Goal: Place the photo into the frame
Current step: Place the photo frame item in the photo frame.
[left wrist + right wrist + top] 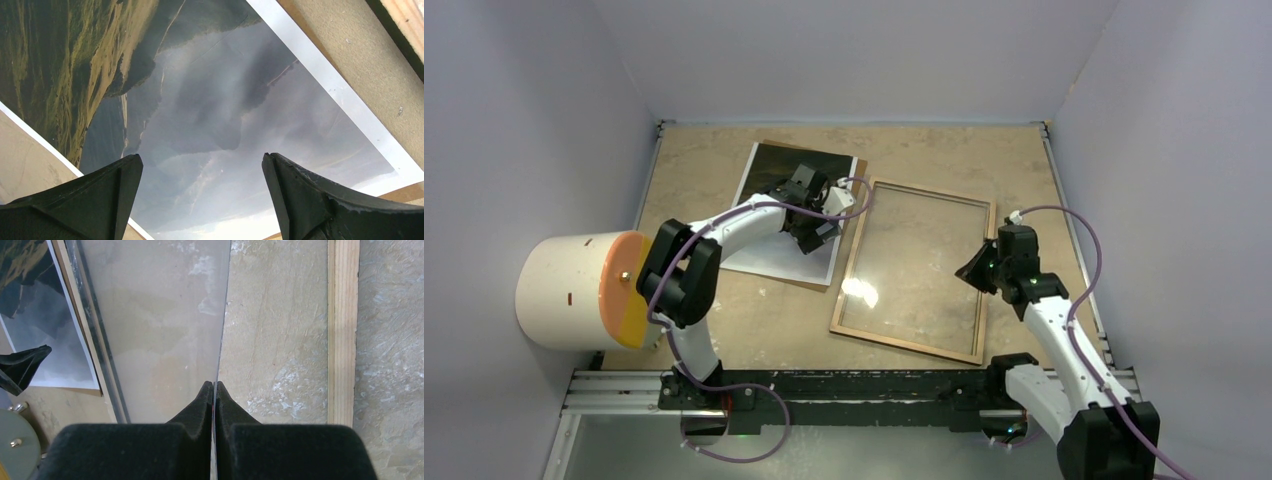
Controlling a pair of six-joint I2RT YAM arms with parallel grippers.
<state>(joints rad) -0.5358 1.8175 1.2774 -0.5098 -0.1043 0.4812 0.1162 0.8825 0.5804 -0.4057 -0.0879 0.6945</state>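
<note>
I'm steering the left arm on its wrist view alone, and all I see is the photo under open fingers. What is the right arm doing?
Observer: The right gripper is shut on one edge of the clear pane.
Operator: Where is the frame, and which face is up?
Observer: The frame lies flat to the right of the photo, with its light wood back facing up.
Operator: Is the photo on the bare table?
Observer: No, it lies on a brown backing board that shows past its right edge.
</note>
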